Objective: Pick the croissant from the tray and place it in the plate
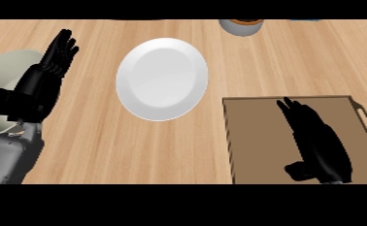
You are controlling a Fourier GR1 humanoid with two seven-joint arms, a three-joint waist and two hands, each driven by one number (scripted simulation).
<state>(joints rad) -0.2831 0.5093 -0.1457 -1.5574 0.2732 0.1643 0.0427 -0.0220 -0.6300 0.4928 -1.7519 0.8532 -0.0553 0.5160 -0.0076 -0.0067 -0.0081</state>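
Croissant does not show anywhere: the right hand (315, 137) lies flat over the tray (251, 137), fingers straight and pointing away from the robot, thumb out to its left near the tray's near edge, and whether the pastry sits hidden under the palm cannot be told. Nothing is seen curled in that hand; it is open.

Plate (162, 78) lies up and to the left of the right hand, apart from the tray's far left corner, and between the two hands. It is white, smooth and glossy, round with a shallow rim, bare on top.

Left hand (54, 65) rests at the left edge, open, fingers straight and up, well to the left of the plate. Beside its wrist a pale rounded object (16, 67) shows partly; what it is cannot be told.

Tray is a flat brown rectangle with a thin raised rim, darker than the counter (93, 147), and a small handle on its right side. Counter is light wood with long grain. Beyond the right hand, at the far edge, stands a grey round container (241, 26) with a brown top, cut off by the view.

No writing or label can be read on anything
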